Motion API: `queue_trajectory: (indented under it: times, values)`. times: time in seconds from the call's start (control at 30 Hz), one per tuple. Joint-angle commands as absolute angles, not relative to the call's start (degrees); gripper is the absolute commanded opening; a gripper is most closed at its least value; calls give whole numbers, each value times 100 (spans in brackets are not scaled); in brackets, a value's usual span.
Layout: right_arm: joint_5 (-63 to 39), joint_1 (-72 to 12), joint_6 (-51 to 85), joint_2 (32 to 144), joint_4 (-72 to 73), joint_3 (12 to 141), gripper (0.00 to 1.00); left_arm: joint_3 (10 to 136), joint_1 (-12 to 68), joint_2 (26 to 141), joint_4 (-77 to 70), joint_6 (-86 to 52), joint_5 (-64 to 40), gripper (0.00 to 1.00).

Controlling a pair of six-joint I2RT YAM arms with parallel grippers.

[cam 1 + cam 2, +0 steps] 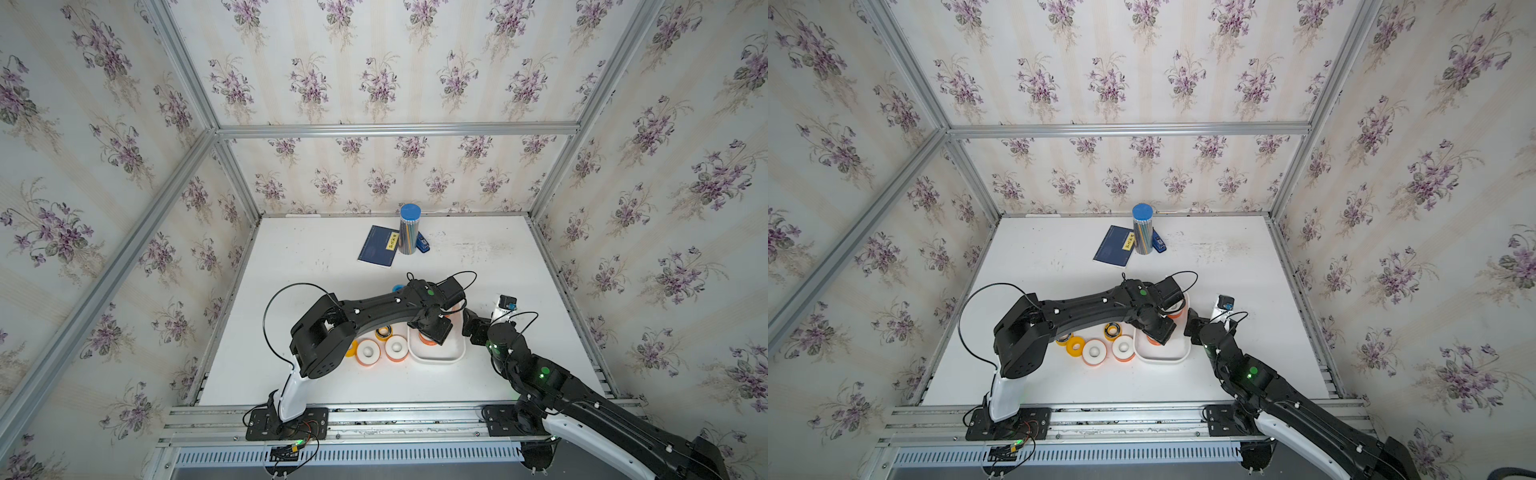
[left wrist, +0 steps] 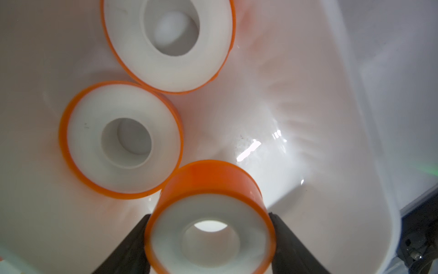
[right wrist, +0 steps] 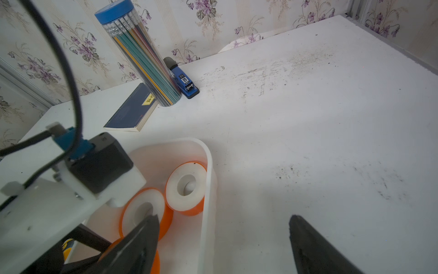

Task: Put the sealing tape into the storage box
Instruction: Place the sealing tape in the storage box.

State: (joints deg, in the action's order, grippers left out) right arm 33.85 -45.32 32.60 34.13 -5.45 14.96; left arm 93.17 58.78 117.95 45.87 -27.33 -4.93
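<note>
1. Held roll (image 2: 208, 182): white face, orange rim, inside the storage box (image 2: 308, 106) at its near end. Down on the floor or just above it? Can't tell.
2. Left gripper (image 2: 209, 219) is clamped on it, one finger each side of the orange rim. Looks a square hold.
3. Two more rolls lie flat in the box: the middle roll (image 2: 120, 140) just beside the held one, the far roll (image 2: 169, 45) beyond it.
4. Step in hand, I'd say: drop-off of roll no. 3. Next move calls for the jaws to part, then a straight lift, w/o nudging the middle roll.
5. Out on the table (image 1: 498, 257), left of the box:
   - a white-faced roll (image 1: 368, 352), with its twin (image 1: 395, 348) just beside the box wall;
   - a yellow roll (image 1: 1075, 345) and a yellow/black roll (image 1: 1112, 330);
   - a half-hidden roll (image 1: 1064, 337) under the left arm (image 1: 1084, 307).
6. Blue-and-white roll (image 1: 398, 287) peeks out on the arm's far side.
7. Right gripper (image 3: 222, 218): jaws wide apart, empty, hovering at the box's right wall.
8. Far end: pencil tube (image 3: 142, 59), notebook (image 3: 130, 113), stapler (image 3: 184, 83). Not ours.
9. Approx a third done, six to go. The twin looks the easiest next pick, being closest to the box.
</note>
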Motion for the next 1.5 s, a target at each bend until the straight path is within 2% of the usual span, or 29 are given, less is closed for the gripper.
queue_trajectory:
  times: [0.0,0.53,1.23,1.3,1.37,1.43,1.47]
  values:
    - [3480,-4533,3258,3401,-562,1536,89,9464,5875,11978,4604,-2687,-536,58]
    - [3463,-4535,3258,3445,-543,1538,89,9767,5879,12107,4777,-2689,-404,73]
    - [3454,-4530,3253,3454,-539,1546,89,9663,5968,11800,4808,-2694,-391,75]
    - [3454,-4531,3252,3454,-543,1542,90,9542,5967,11695,4790,-2692,-385,70]
    - [3449,-4535,3259,3454,-545,1547,90,9386,5967,11550,4781,-2697,-381,57]
    - [3454,-4534,3253,3454,-545,1548,90,9180,5967,11397,4782,-2748,-334,34]
    - [3454,-4533,3259,3452,-545,1547,90,9087,5963,11321,4758,-2759,-334,28]
